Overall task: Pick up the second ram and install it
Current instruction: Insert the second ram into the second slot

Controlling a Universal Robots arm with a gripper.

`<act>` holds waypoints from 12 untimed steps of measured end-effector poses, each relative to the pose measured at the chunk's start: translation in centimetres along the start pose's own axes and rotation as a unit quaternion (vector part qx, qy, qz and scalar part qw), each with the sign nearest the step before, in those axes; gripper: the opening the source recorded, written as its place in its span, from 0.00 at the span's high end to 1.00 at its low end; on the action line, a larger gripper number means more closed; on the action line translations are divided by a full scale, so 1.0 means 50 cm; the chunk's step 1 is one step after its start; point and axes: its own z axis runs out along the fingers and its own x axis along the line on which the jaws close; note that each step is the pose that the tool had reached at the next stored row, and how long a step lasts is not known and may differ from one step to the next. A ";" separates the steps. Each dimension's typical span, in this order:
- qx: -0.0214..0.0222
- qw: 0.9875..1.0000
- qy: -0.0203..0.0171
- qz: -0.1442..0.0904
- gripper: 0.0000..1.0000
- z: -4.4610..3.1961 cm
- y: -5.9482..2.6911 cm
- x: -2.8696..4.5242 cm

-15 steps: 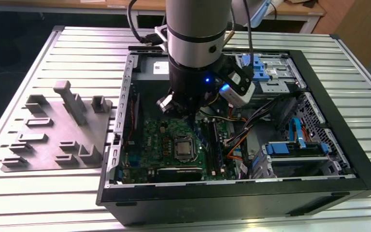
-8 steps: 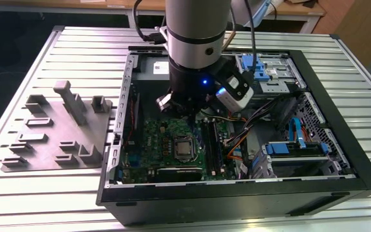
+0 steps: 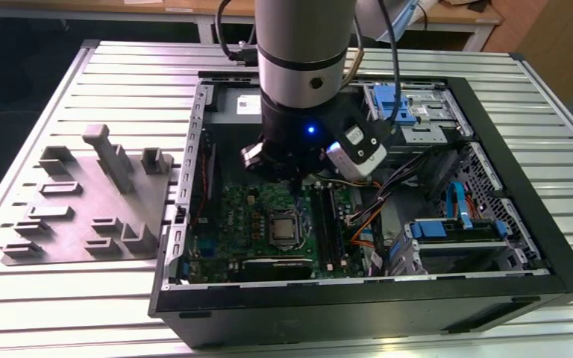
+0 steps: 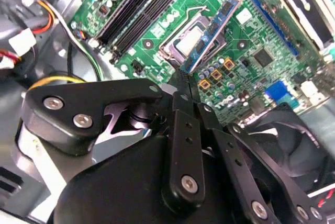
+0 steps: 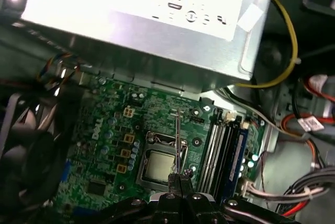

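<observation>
**Ram gripped, hanging beside the slots: seating risks**

Status: gripper [image 4: 187, 80] is clamped on the second ram [image 4: 214, 25], pinching its flat faces. The stick hangs clear above the motherboard [image 3: 242, 212] inside the open case [image 3: 366, 298]. In the first wrist view it reads edge-on [image 5: 178, 140]. It runs roughly parallel to the memory slots [image 5: 222, 153] but sits over the CPU socket [image 5: 159, 166], beside the slots and not above them. It is not seated anywhere.

Risks, my read:
- Lateral offset: if it descends where it hangs, the edge lands on the socket or bare board instead of a slot. That could mean bent socket hardware or scraped parts.
- Yaw or tilt: the slot is narrow, so a slightly skewed stick rides the slot wall and jams. Or one end seats and the other doesn't.
- Slip in the grip: the contact patch looks small against the stick's length, so insertion force could pivot the stick.
- Notch and clips: I can't tell the key orientation or whether the end clips are open. If either is wrong, pushing harder just loads the board.
- Outer slot: a blue strip [image 5: 242, 150] runs along it, and I can't tell whether it's a fitted stick or slot plastic. Either way, clearance there is tight.
- Snags: the yellow cable [image 5: 294, 41] loops near the slot ends and the metal box [image 5: 157, 30] overhangs close by. The wrist could catch either one.
</observation>
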 end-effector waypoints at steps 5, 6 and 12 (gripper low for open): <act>0.002 0.999 -0.002 0.045 0.89 0.004 0.000 0.000; 0.003 0.999 -0.002 0.054 0.89 0.004 0.000 0.000; 0.004 0.997 -0.002 0.071 0.89 0.005 0.000 0.000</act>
